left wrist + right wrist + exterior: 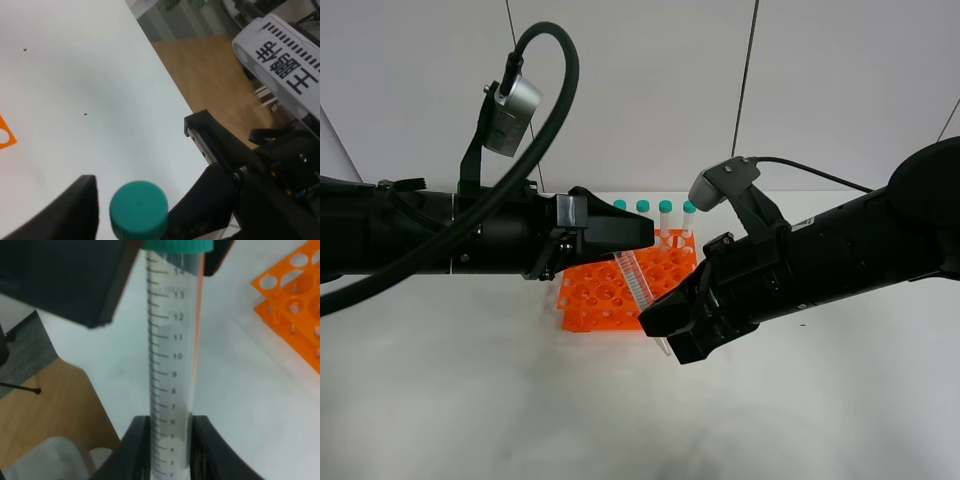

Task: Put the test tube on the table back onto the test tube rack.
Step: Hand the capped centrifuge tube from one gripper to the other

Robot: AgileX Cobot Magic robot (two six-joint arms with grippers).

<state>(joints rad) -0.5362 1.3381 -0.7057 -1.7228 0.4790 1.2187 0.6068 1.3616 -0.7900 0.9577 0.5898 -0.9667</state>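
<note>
The test tube, clear with printed graduations, hangs slanted in the air over the front edge of the orange test tube rack. My right gripper is shut on its lower part; the right wrist view shows the tube pinched between the fingers. My left gripper straddles the teal cap at its upper end, with a thin gap beside one finger. The tube's tip sticks out below my right gripper.
Several identical teal-capped tubes stand in the rack's back row. The rack's corner shows in the right wrist view. The white table spreads around the rack. The right arm's grey camera housing is close to my left gripper.
</note>
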